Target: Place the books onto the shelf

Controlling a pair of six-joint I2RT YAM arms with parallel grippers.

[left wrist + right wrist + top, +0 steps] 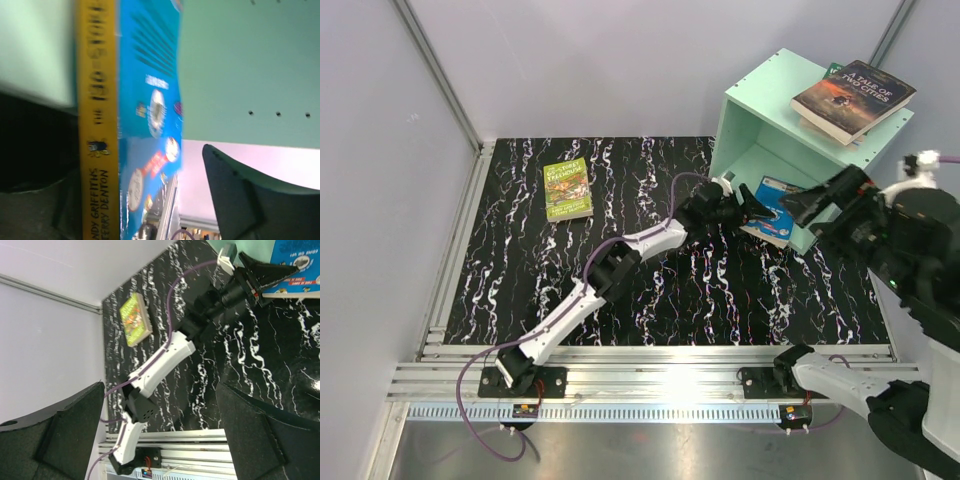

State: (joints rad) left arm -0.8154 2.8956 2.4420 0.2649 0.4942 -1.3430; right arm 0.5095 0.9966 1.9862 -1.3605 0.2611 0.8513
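Only the left wrist camera is showing the yellow spine of the blue book; the left gripper and right gripper are both gaping open.

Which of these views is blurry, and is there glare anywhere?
Left wrist: soft and smeared, the blue book too close to focus, its spine lettering streaked. Top external: sharp, with bright glare on the metal rail. Right wrist: the table is crisp, and the green book looks slightly washed out.

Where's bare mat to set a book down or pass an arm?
Bare mat: far strip between the lime-green book and the shelf; near-right patch between the left arm and the rail. Crowded at the shelf mouth: blue book, left gripper, right gripper.
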